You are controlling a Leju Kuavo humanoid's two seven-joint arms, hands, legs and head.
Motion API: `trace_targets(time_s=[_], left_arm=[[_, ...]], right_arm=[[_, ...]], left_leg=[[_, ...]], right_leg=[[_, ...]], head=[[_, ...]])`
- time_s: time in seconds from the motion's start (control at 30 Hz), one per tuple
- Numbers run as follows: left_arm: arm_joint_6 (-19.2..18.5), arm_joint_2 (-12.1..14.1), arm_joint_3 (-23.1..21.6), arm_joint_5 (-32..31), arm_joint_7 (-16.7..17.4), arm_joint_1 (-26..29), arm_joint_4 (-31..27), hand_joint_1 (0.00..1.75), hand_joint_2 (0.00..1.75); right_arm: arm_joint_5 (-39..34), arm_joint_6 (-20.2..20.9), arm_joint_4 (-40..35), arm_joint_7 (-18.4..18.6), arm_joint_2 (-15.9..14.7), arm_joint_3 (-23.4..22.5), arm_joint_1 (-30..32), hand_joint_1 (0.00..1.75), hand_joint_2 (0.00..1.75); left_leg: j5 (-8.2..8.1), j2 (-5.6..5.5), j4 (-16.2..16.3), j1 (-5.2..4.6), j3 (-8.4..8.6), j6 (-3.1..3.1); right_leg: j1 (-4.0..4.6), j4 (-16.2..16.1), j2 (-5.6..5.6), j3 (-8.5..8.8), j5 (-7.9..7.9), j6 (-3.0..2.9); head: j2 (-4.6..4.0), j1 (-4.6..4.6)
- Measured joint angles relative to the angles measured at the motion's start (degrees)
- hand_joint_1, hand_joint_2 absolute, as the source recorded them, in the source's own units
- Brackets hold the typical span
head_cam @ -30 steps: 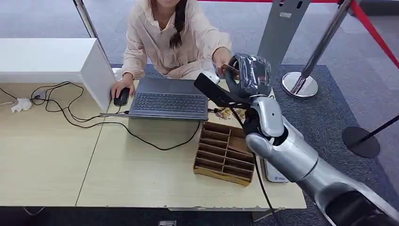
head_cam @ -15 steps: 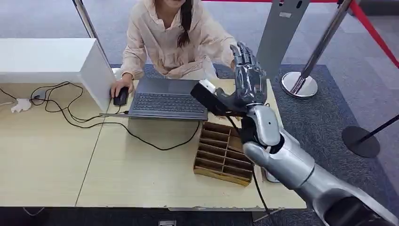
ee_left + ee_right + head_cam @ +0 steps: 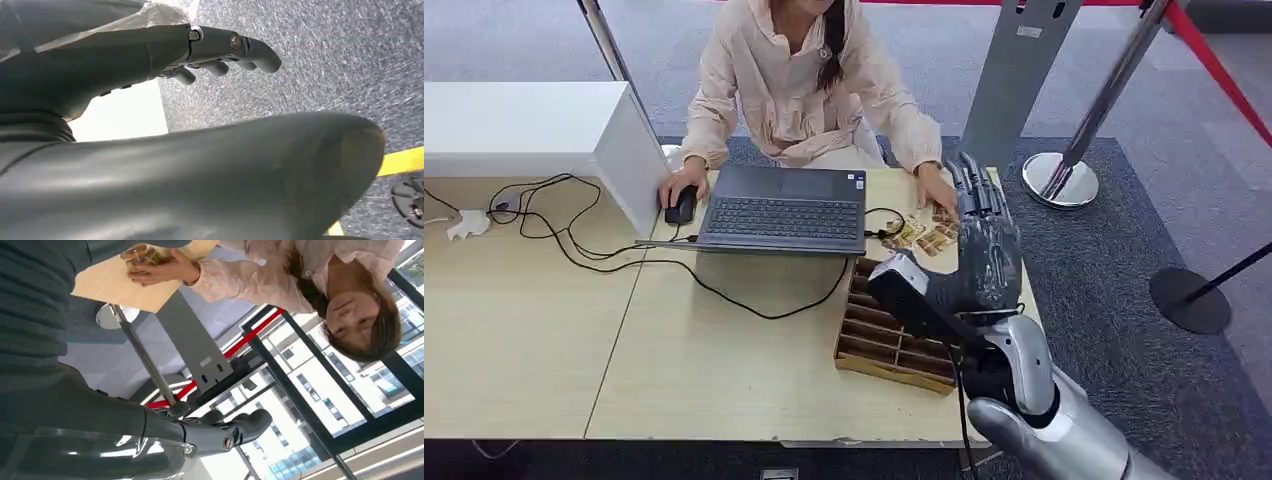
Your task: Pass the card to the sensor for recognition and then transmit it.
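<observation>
My right hand (image 3: 977, 262) hangs over the right end of the cardboard organizer (image 3: 874, 338), fingers straight and spread, nothing in it. In the right wrist view its fingers (image 3: 235, 428) are apart and bare. Several cards (image 3: 921, 236) lie on the table beyond the organizer, and the seated person's hand (image 3: 937, 190) rests at their far edge; the right wrist view shows that hand (image 3: 157, 270) on the cards (image 3: 140, 251). My left hand (image 3: 150, 55) hangs over grey carpet with fingers loosely extended, holding nothing.
A laptop (image 3: 784, 212) sits in front of the person, whose other hand is on a mouse (image 3: 682, 205). A white box (image 3: 524, 125) and black cables (image 3: 574, 245) occupy the left. A grey post (image 3: 1014, 80) and stanchion base (image 3: 1059, 178) stand beyond the table's right end.
A second ago my right hand held a card up to the person's hand. It then opened without the card, and has drawn back and down over the organizer. The person's hand dropped to the table's cards.
</observation>
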Motion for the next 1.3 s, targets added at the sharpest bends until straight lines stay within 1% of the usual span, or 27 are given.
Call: trace_targets(time_s=[0.13, 0.3, 0.6, 0.63, 0.73, 0.8, 0.9, 1.03, 1.07, 1.1, 1.13, 1.23, 1.3], left_arm=[[0.4, -0.3, 0.1, 0.1, -0.1, 0.0, 0.0, 0.00, 0.00], [0.3, -0.4, 0.1, 0.1, 0.3, 0.0, 0.0, 0.00, 0.00], [0.3, -0.7, 0.2, 0.0, 0.2, 0.0, 0.0, 0.00, 0.00], [0.3, -0.7, 0.2, 0.0, 0.0, 0.0, 0.0, 0.00, 0.00], [0.4, -0.8, 0.3, 0.0, 0.0, 0.0, 0.0, 0.00, 0.00], [0.4, -0.9, 0.3, 0.0, 0.0, 0.0, 0.0, 0.00, 0.00], [0.4, -1.0, 0.3, 0.0, 0.0, 0.0, 0.0, 0.00, 0.00], [0.4, -1.2, 0.3, 0.0, 0.3, 0.0, 0.0, 0.00, 0.00], [0.4, -1.2, 0.3, 0.1, 0.3, 0.0, 0.0, 0.00, 0.00], [0.4, -1.2, 0.3, 0.1, 0.3, 0.0, 0.0, 0.00, 0.00], [0.4, -1.2, 0.3, 0.1, 0.3, 0.0, 0.0, 0.00, 0.00], [0.4, -1.2, 0.3, 0.2, 0.3, 0.0, 0.0, 0.00, 0.00], [0.4, -1.2, 0.3, 0.2, 0.3, 0.0, 0.0, 0.00, 0.00]], right_arm=[[0.5, -0.2, -1.6, -1.2, 0.0, -0.6, 4.1, 0.00, 1.75], [0.2, -0.2, -2.0, -1.2, 0.0, -1.4, 7.1, 0.00, 1.75], [-1.6, -1.3, -1.1, -2.2, 0.4, -2.0, 9.8, 0.00, 1.75], [-1.8, -1.4, -0.8, -2.4, 0.5, -2.0, 10.1, 0.10, 1.75], [-2.0, -1.6, -0.1, -2.4, 0.8, -2.0, 11.0, 0.12, 1.75], [-2.1, -2.2, 0.2, -2.4, 0.9, -2.0, 11.5, 0.09, 1.75], [-2.2, -3.2, 0.7, -2.5, 1.1, -2.1, 12.3, 0.09, 1.75], [-2.5, -4.4, 1.4, -2.3, 1.1, -2.3, 13.2, 0.14, 1.75], [-2.7, -4.6, 1.6, -2.3, 1.1, -2.5, 13.5, 0.23, 1.75], [-2.8, -4.8, 1.8, -2.2, 1.1, -2.7, 13.7, 0.24, 1.75], [-2.9, -5.0, 2.0, -2.1, 1.1, -2.9, 13.9, 0.31, 1.75], [-3.1, -5.7, 2.4, -1.8, 1.1, -3.1, 14.5, 0.33, 1.75], [-3.1, -6.1, 2.6, -1.7, 1.1, -3.2, 14.8, 0.44, 1.75]], left_leg=[[0.00, 0.01, 0.0, 0.01, -0.04, 0.00], [0.01, 0.00, 0.0, 0.01, 0.00, 0.00], [0.00, 0.00, 0.0, 0.01, -0.01, 0.00], [0.00, 0.00, 0.0, 0.01, -0.01, 0.00], [0.00, 0.00, 0.0, 0.01, -0.03, 0.00], [0.00, 0.00, 0.0, 0.01, -0.01, 0.00], [0.00, 0.01, 0.0, 0.01, -0.01, 0.00], [0.00, 0.01, 0.0, 0.01, -0.01, 0.00], [0.00, 0.01, 0.0, 0.01, -0.01, 0.00], [0.00, 0.01, 0.0, 0.01, -0.01, 0.00], [0.00, 0.01, 0.0, 0.01, -0.01, 0.00], [0.00, 0.01, 0.0, 0.00, -0.01, 0.00], [0.00, 0.01, 0.0, 0.01, 0.00, 0.00]], right_leg=[[0.01, 0.0, 0.00, 0.01, 0.00, 0.00], [0.00, 0.0, 0.00, 0.01, 0.00, 0.00], [0.00, 0.0, 0.00, 0.00, 0.00, 0.00], [0.00, 0.0, 0.00, 0.00, 0.00, 0.00], [0.00, 0.0, 0.00, 0.00, 0.00, 0.00], [0.00, 0.0, 0.00, 0.00, 0.00, 0.00], [0.00, 0.0, 0.00, 0.01, 0.00, 0.00], [0.00, 0.0, 0.00, 0.00, 0.00, 0.00], [0.00, 0.0, 0.00, 0.00, 0.00, 0.00], [0.00, 0.0, 0.00, 0.00, 0.00, 0.00], [0.00, 0.0, 0.00, 0.00, 0.00, 0.00], [0.00, 0.0, 0.00, 0.00, 0.00, 0.00], [0.00, 0.0, 0.00, 0.00, 0.00, 0.00]], head=[[0.00, 0.00], [0.00, 0.02], [0.00, 0.00], [0.00, 0.00], [0.00, 0.00], [0.00, 0.00], [0.00, 0.00], [0.00, 0.00], [0.00, 0.00], [0.00, 0.02], [0.00, 0.00], [0.00, 0.02], [0.00, 0.02]])
